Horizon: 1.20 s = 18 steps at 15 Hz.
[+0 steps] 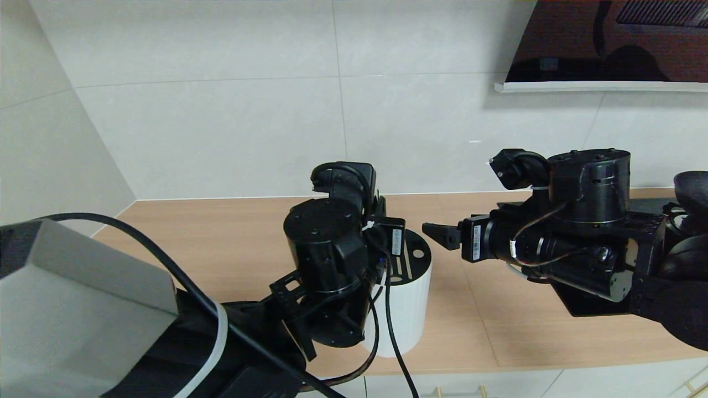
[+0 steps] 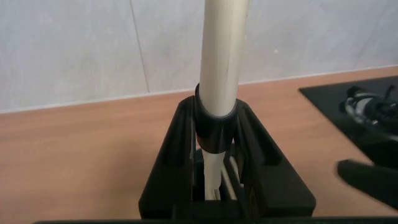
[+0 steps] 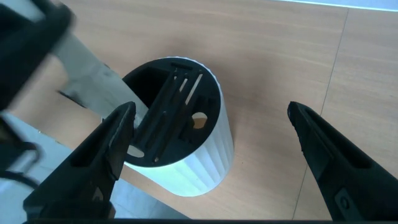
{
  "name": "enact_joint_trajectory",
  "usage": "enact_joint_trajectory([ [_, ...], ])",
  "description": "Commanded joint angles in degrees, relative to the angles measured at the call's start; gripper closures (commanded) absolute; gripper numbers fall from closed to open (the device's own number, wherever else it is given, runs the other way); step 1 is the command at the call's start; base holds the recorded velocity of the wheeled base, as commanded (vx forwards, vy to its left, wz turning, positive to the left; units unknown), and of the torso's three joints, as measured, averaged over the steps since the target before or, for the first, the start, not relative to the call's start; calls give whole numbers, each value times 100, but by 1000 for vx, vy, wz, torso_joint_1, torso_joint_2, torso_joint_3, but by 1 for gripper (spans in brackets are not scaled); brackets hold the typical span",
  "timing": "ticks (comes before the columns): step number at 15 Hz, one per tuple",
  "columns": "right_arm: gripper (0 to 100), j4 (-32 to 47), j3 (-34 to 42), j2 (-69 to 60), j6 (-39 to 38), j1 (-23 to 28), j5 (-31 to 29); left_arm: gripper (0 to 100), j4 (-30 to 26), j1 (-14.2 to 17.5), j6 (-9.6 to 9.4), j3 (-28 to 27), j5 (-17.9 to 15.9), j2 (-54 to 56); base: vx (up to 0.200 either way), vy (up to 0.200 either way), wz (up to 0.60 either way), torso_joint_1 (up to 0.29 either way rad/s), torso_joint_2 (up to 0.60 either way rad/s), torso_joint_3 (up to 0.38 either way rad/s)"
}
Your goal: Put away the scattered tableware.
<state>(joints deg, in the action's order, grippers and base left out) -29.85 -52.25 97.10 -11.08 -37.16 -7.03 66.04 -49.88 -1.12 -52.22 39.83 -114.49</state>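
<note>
White holder (image 1: 406,309) sits lower centre; left wrist view shows your left tool (image 2: 217,134) clamping a cream handle (image 2: 222,56), right wrist view your right tool (image 3: 210,111) spread wide.

Surface (image 1: 221,232): light wood, fine grain, thin seam lines across it. At back it meets white tiled wall (image 1: 221,110). Front edge runs above white cabinet fronts (image 1: 608,381).

On surface, near front edge, about middle: white holder (image 1: 412,309), round, ribbed sides, standing upright. Its top is black insert with long slots and round holes.

To right of holder, apart from it: black glass cooktop (image 2: 329,102), lying flat in wood.
</note>
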Motion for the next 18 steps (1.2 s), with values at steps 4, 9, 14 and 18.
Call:
enact_joint_trajectory([
  [4, 0, -3, 4, 55, 1, -2, 0, 100, -3, 49, 68, -33, -1, -354, 0, 0, 0, 0, 0, 0],
  [9, 0, -3, 4, 64, 1, -2, 0, 100, -3, 49, 77, -25, 8, -416, 0, 0, 0, 0, 0, 0],
  [14, 0, -3, 4, 64, 1, -2, 0, 0, -3, 58, 77, -16, 8, -416, 0, 0, 0, 0, 0, 0],
  [18, 0, -3, 4, 64, 1, -2, -9, 0, -3, 58, 77, -16, 16, -389, 0, 0, 0, 0, 0, 0],
])
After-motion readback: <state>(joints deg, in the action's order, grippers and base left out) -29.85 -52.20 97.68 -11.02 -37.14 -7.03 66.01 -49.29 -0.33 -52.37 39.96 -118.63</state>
